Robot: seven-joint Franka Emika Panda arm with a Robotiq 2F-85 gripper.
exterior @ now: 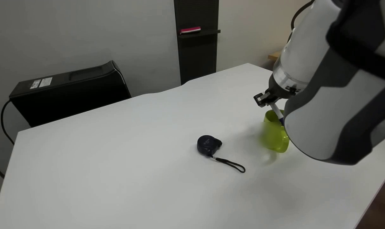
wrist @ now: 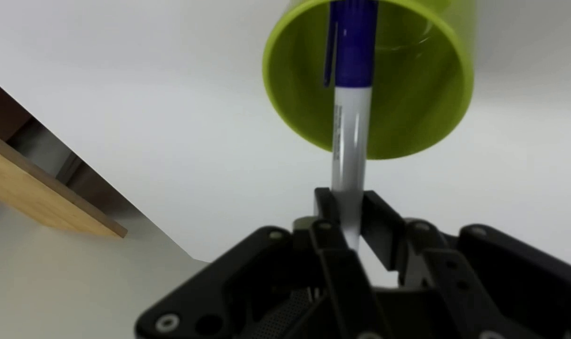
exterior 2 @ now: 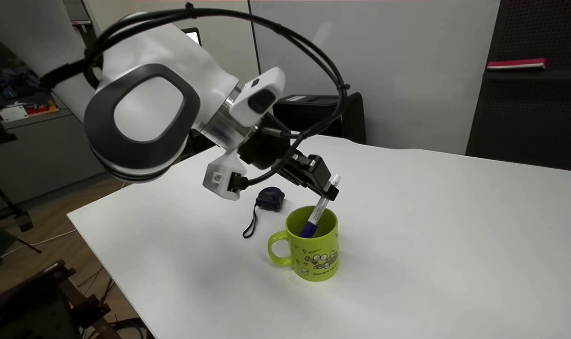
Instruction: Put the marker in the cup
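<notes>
The lime-green cup stands upright on the white table, seen in both exterior views [exterior: 275,140] [exterior 2: 314,261], with its handle to the left in the latter. The marker [exterior 2: 320,209] has a white body and a dark blue cap. It is tilted, cap down, with the capped end inside the cup's mouth. My gripper [exterior 2: 331,190] is shut on the marker's upper white part, just above the cup's rim. In the wrist view the fingers [wrist: 347,207] press the marker [wrist: 352,127] from both sides, and the cup's opening [wrist: 422,113] lies beyond. The arm partly covers the cup in an exterior view.
A black tape measure [exterior: 207,145] with a cord loop lies on the table [exterior: 116,165] near the cup; it also shows in an exterior view [exterior 2: 270,198]. A black box-like unit [exterior: 71,92] stands behind the table. A cable [exterior 2: 309,134] loops off the arm.
</notes>
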